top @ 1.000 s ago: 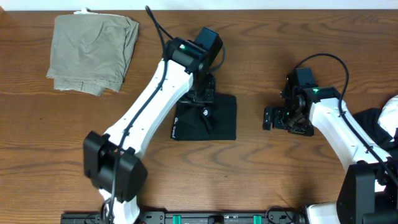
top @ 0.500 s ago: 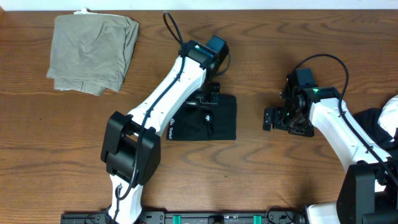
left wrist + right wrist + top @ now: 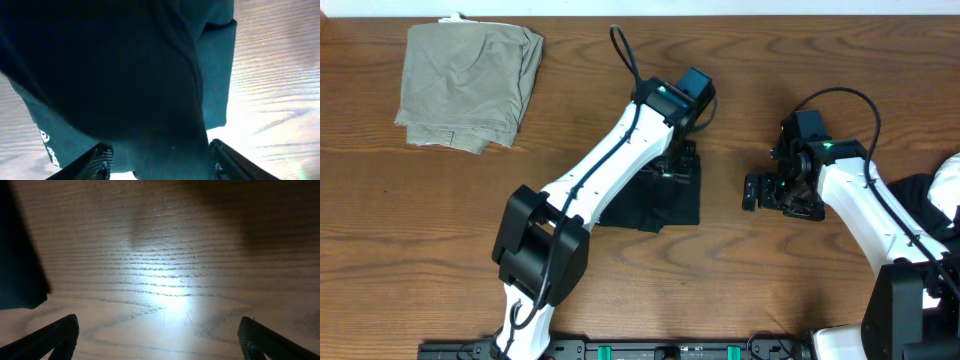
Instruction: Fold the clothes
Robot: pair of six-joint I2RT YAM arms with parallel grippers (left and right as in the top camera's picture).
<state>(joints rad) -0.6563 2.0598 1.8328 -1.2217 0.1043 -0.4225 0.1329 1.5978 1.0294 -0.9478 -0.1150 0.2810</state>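
Black garment (image 3: pixel 670 205) under left end effector (image 3: pixel 159 160)

Table (image 3: pixel 420 220): dark brown wood with strong grain running left to right, filling nearly the whole overhead view. Pale strip (image 3: pixel 770 7) along the far edge, beyond the tabletop; wall or floor, cannot tell. Black rail (image 3: pixel 650 350) with green fittings along the near edge. Right wrist view: hard white glare (image 3: pixel 170 297) on the wood, grain standing out, upper corners falling into shadow.
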